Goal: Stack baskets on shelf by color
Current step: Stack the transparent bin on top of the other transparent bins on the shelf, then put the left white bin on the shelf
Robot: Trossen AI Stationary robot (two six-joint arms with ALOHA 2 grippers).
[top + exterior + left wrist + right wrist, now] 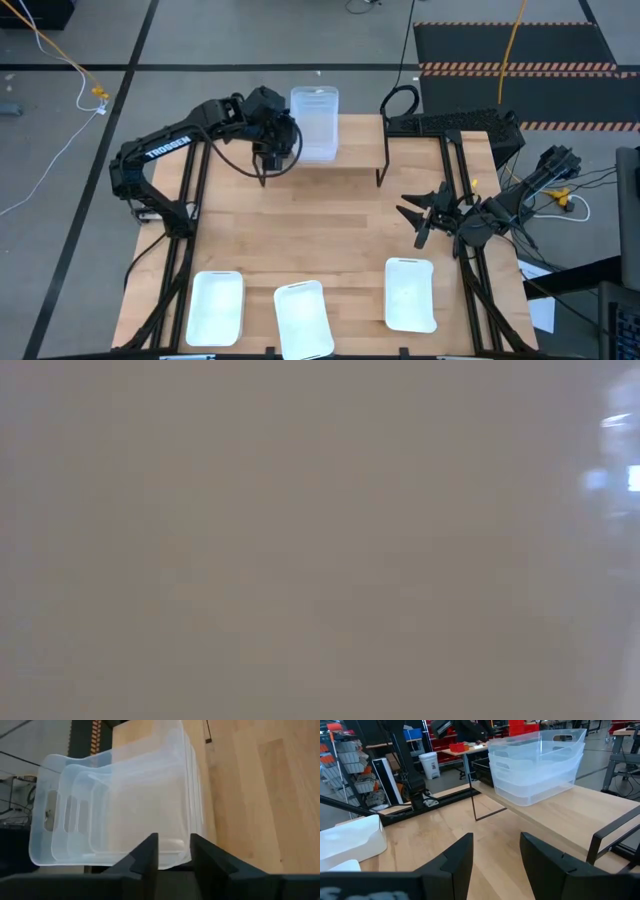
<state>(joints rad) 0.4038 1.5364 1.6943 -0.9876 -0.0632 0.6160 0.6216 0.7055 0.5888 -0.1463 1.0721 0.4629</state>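
While the left gripper (268, 160) sits at the black basket left of the clear stack (314, 123) on the shelf (350, 150), its fingers are part-open; whether they touch the plastic, can't tell. Looks like a release just after placing the black basket beside the clear stack. Stack is three deep by the right wrist view, parked near the shelf's middle with the black basket to its left; the rest of the board is bare.

Along the front edge of the table (330, 230), three white baskets lie apart: left one (216, 307), middle one (303, 318), right one (410, 293). None on the shelf yet. One black basket that I can see, on the shelf.

Right gripper (425, 215) waits over the table's right side, fingers part-open, holding nothing.

Judgement: clear colour is done or nearly so, white is next. Left needs to lift clear of the black basket without dragging it. Right arm is closest to the right white basket; it needs a rim pinch, then a spot on the shelf beside the clear stack.

Low view shows nothing usable.
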